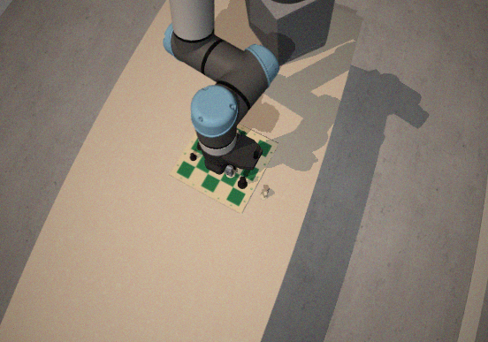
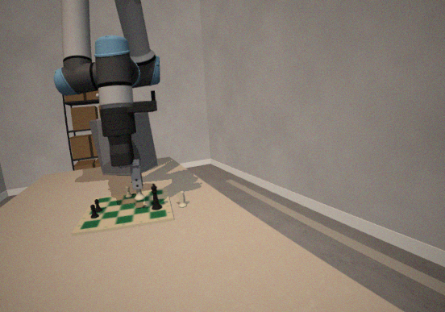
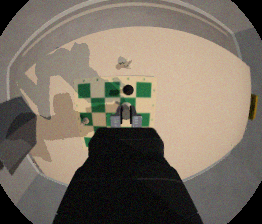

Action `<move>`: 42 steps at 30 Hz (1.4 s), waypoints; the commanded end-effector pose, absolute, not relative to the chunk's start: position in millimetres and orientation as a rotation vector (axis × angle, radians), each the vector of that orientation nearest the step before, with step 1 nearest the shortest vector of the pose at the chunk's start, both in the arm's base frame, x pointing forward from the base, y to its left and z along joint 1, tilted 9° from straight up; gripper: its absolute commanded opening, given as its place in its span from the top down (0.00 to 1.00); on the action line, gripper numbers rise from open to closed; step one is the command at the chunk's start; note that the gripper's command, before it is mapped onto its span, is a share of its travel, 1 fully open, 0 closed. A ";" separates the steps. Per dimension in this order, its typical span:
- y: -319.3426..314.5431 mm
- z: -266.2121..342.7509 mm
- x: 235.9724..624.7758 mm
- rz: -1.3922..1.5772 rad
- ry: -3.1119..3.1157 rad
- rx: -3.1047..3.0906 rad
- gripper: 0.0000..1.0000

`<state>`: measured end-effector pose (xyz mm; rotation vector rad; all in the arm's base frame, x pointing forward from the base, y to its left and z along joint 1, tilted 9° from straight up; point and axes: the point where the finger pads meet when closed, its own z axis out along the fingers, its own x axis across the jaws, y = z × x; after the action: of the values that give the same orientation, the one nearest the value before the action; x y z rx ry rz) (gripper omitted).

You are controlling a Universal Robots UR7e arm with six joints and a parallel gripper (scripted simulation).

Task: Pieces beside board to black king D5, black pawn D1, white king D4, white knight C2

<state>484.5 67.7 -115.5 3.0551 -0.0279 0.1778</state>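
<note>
My gripper [image 1: 230, 170] [image 2: 138, 189] [image 3: 126, 111] is shut on a white piece, apparently the white king [image 2: 139, 196], its pale round base down. It is held low over the D4 area of the board [image 1: 175, 174] [image 2: 106, 227]; whether it touches is unclear. The tall black king [image 1: 242, 182] [image 2: 155, 200] [image 3: 128, 90] stands upright on D5, right beside it. The black pawn [image 1: 193, 156] [image 2: 94, 211] stands on D1. The white knight [image 1: 265, 192] [image 2: 182, 200] [image 3: 122, 62] stands beside the board, off its 5 side.
Another black piece [image 2: 97, 205] stands on C1, close to the pawn. A white piece [image 2: 128, 192] [image 3: 85, 120] stands on A3 at the board's back. The arm hides much of the board in the top view. The arm's grey pedestal [image 1: 296, 29] is behind the board.
</note>
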 end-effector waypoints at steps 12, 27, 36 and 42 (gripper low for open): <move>65.5 -139.7 493.0 0.196 -0.027 3.053 1.00; 65.6 -139.6 492.0 0.194 -0.027 3.054 1.00; 65.6 -139.6 492.0 0.194 -0.027 3.054 1.00; 65.6 -139.6 492.0 0.194 -0.027 3.054 1.00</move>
<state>491.0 65.9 -139.6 3.0533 -0.0270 0.1915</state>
